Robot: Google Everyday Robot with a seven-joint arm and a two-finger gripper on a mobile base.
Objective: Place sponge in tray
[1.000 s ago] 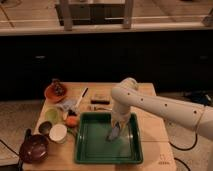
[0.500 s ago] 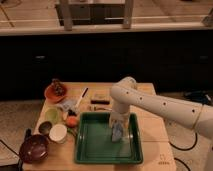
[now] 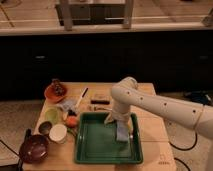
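The gripper (image 3: 118,120) stands wide open; just below lies the sponge (image 3: 123,133) in the tray (image 3: 95,150), soft, light, best pinched across its sides.

The white arm (image 3: 150,100) bends downward, its end effector (image 3: 120,122) open.

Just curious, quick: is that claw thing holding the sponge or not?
Gripper: open, low over the tray; sponge lies in the tray just below it, not gripped.
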